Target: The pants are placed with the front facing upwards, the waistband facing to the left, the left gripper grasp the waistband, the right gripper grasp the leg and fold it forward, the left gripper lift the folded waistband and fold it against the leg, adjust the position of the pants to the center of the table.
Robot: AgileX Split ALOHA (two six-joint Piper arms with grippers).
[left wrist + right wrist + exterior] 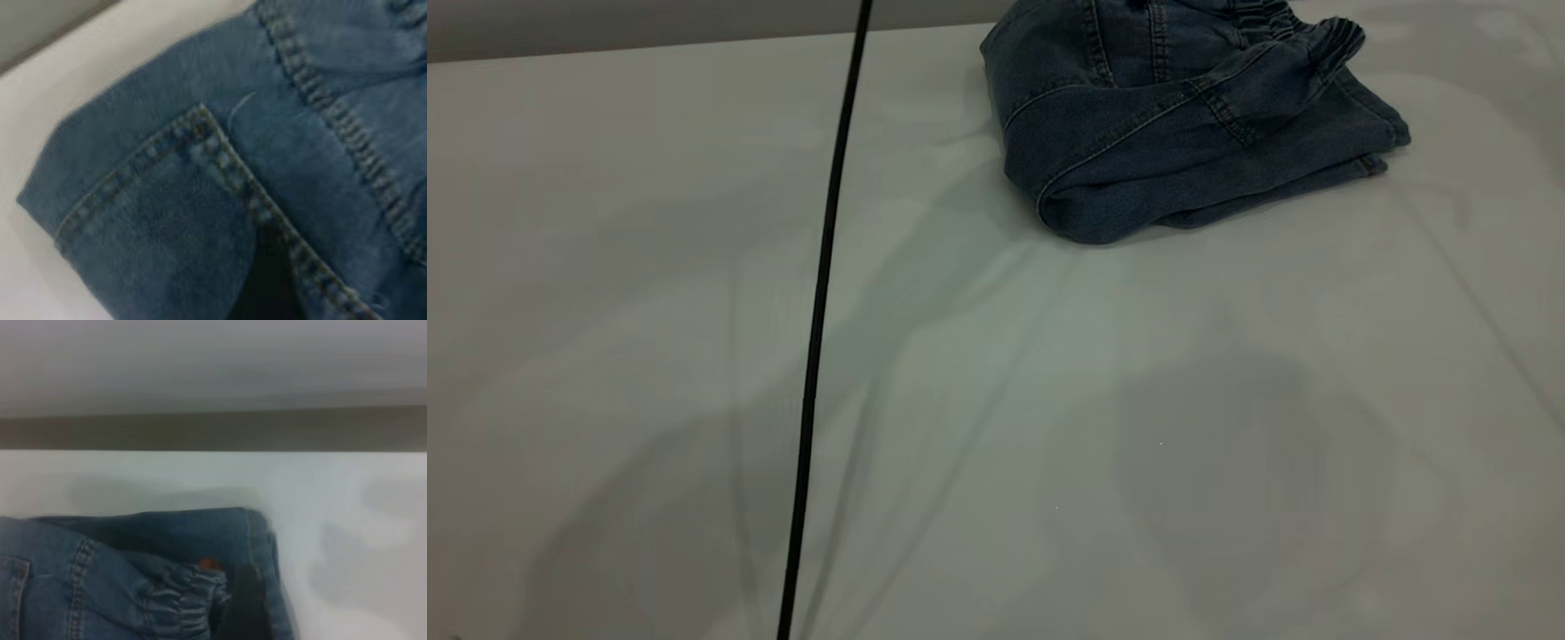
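Although the pants already lie doubled into a compact bundle, they sit near the far edge of the surface rather than at its middle, so you should judge the folding done and the centring step as what remains. The waistband lies on top of the bundle, toward the far edge, with the layered legs beneath it; that stacking is what folding the band against the legs would leave. A thin black cable crosses the exterior view, well apart from the pants.

You cannot see either tool in any view, so you cannot tell whether they are spread or pressed together. The exterior view gives you the bundle's place on the surface and how much bare surface lies nearer the camera. The left wrist view shows mostly denim up close: a stitched pocket corner and a seam, which suggests that arm hangs just above the cloth. The right wrist view shows the gathered band from the side, and the surface's far rim beyond the pants.
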